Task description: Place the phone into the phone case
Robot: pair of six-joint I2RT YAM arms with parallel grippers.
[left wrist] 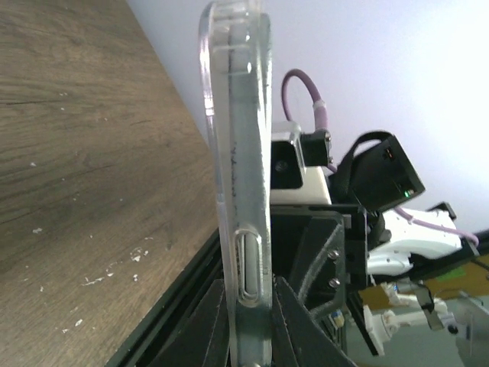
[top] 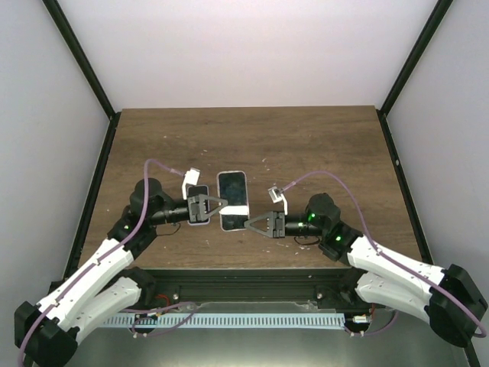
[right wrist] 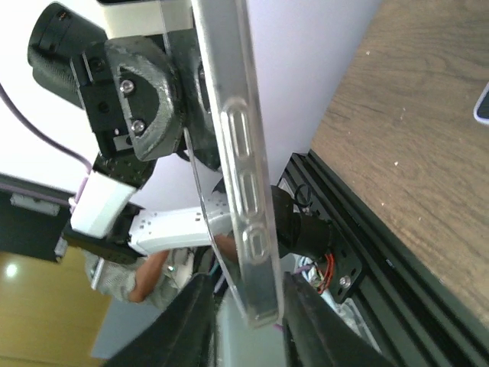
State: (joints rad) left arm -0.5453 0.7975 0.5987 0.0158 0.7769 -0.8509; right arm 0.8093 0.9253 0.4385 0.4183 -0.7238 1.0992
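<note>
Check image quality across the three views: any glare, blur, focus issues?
Top external: even, soft light, sharp overall, with a bright band across the phone case. Left wrist: the case is edge-on, very close and slightly soft, while the table grain is crisp. Right wrist: highlights along the case edge, and the gripper fingers below are blurred.

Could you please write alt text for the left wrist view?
A clear phone case, seen edge-on, is pinched in the left end effector. A wooden table lies left; the right end effector is behind.
</note>
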